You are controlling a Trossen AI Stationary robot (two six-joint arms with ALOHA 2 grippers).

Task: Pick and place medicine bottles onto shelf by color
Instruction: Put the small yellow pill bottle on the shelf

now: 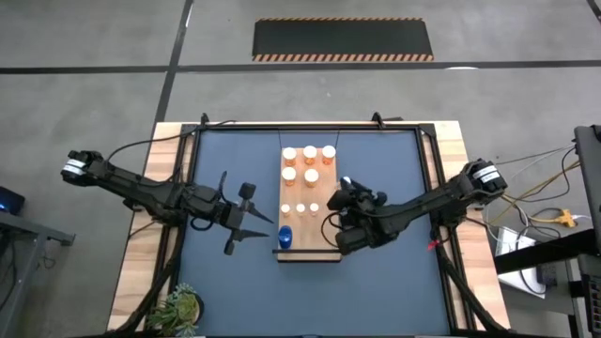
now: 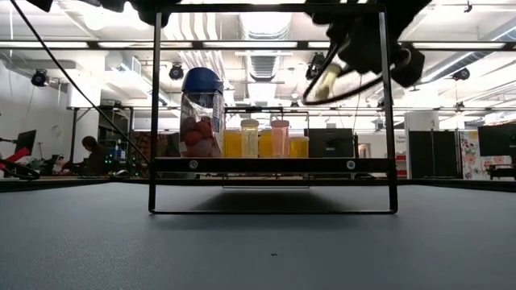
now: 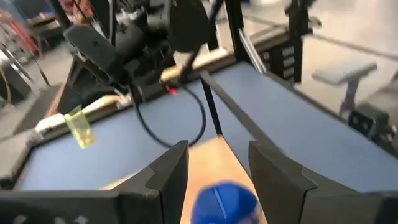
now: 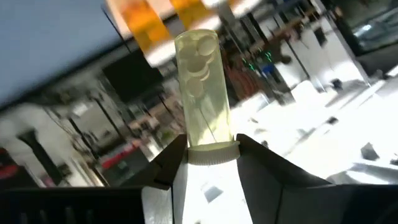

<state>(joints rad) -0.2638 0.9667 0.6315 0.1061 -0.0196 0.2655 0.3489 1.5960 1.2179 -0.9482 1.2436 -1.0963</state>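
Bottles (image 1: 309,161) crowd the shelf (image 1: 319,246); right gripper (image 4: 211,163) jaws clench a pale vial (image 4: 202,87); left gripper (image 3: 217,171) jaws released beside the blue bottle (image 3: 225,202).

On the bench (image 1: 235,291) we find the shelf (image 1: 321,246) standing near the middle, raised on a wire frame (image 2: 153,121). Medicine bottles (image 1: 309,152) stand on it in rows: three across the far end, two just behind them toward us, then a row of three smaller ones (image 1: 300,207). A lone bottle (image 1: 285,236) stands at the shelf's near left corner. The left hand (image 1: 255,222) lies just left of that corner, apart from the bottle. The right hand (image 1: 346,195) hangs over the shelf's right edge, gripping a vial (image 4: 202,87) by its cap. A plant (image 1: 178,308) sits at the near left corner of the bench.
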